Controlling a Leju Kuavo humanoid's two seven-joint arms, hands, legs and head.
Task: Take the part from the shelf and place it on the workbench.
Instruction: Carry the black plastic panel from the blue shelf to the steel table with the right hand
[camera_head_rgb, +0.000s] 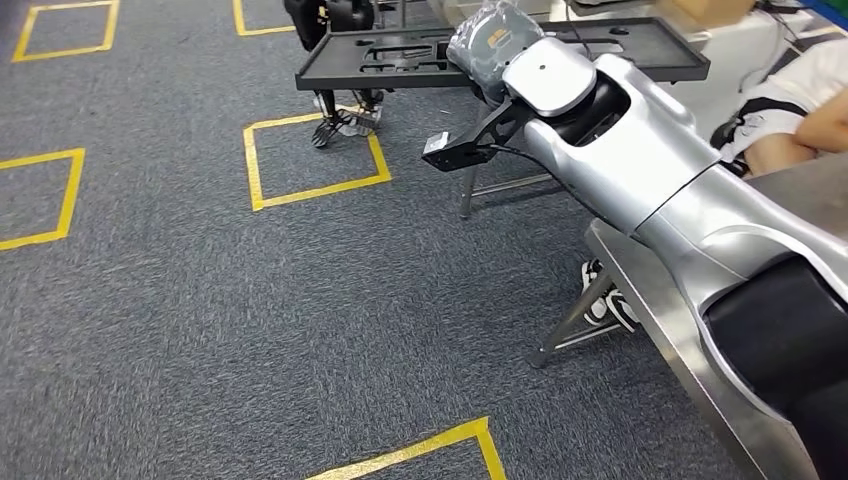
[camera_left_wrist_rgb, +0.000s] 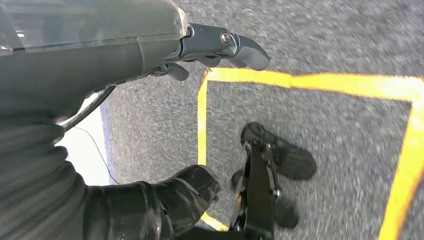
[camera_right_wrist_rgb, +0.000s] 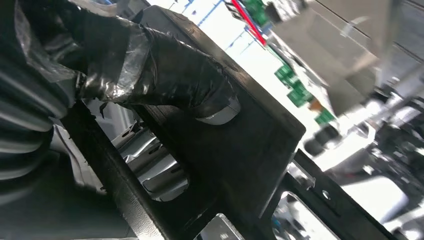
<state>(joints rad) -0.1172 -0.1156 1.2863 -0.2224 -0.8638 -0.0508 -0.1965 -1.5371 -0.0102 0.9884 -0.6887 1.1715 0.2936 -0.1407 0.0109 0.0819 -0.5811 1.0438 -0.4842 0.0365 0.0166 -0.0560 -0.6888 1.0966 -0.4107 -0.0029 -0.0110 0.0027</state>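
While the right arm (camera_head_rgb: 640, 170) reached out toward 12 o'clock in the head view, one part (camera_head_rgb: 400, 55) was in play: a flat black panel with cut-outs, held level above the carpet (camera_head_rgb: 200, 320) at about 12 o'clock. The right hand (camera_right_wrist_rgb: 165, 75) gripped it; in the right wrist view the dark wrapped thumb pressed flat on the panel's black face beside a slot. In the head view that hand sat under a smooth grey shell wrapped in clear plastic and its fingers were hidden by the arm.

The left hand (camera_left_wrist_rgb: 220, 47) hung over the floor, fingers open, nothing in them.

Counts: five yellow tape squares (camera_head_rgb: 315, 160) on the carpet in the head view, three cut off by the frame edge. One steel workbench (camera_head_rgb: 660, 300) at 4 o'clock, only its edge and one angled leg showing. One person (camera_head_rgb: 790, 120) seated at 2 o'clock, largely cut off. One small black camera block (camera_head_rgb: 450, 150) on a bracket under the right wrist.

Dark mechanical feet (camera_head_rgb: 345, 120) stood under the panel's far edge at 11 o'clock, upper structure partly hidden by the panel. Background in the right wrist view was blurred and overexposed; could not make out much there.
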